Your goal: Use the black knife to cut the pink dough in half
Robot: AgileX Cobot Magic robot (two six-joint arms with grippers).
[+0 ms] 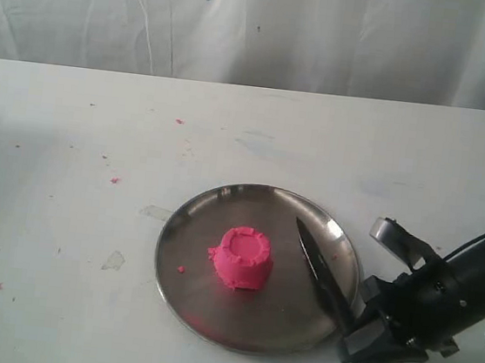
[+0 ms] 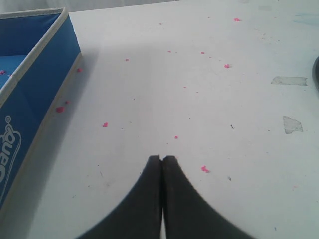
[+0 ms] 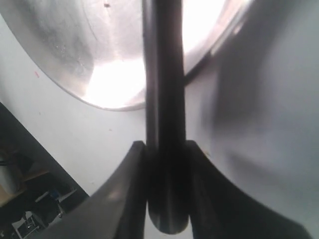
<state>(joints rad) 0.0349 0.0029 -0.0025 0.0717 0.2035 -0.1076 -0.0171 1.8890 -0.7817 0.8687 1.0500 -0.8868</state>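
- The right gripper [image 3: 164, 149] has its two dark fingers pressed against either side of the black knife [image 3: 163, 99], clamped on the handle.
- In the exterior view that gripper [image 1: 357, 330] sits low at the right edge of the steel plate [image 1: 201, 317], with the knife blade [image 1: 321, 265] slanting up over the plate's right part, its tip pointing away from the arm.
- The pink dough [image 1: 243, 257] stands whole, a small cup-shaped lump, near the middle of the plate, apart from the blade.
- The left gripper [image 2: 162, 162] has its fingers pressed tip to tip with nothing between them, over bare white table [image 2: 199, 99] dotted with pink crumbs [image 2: 205, 169].
- Beside it stands a blue box [image 2: 35, 84] with a pale rim; white lettering on its side is cut off and not readable in full.
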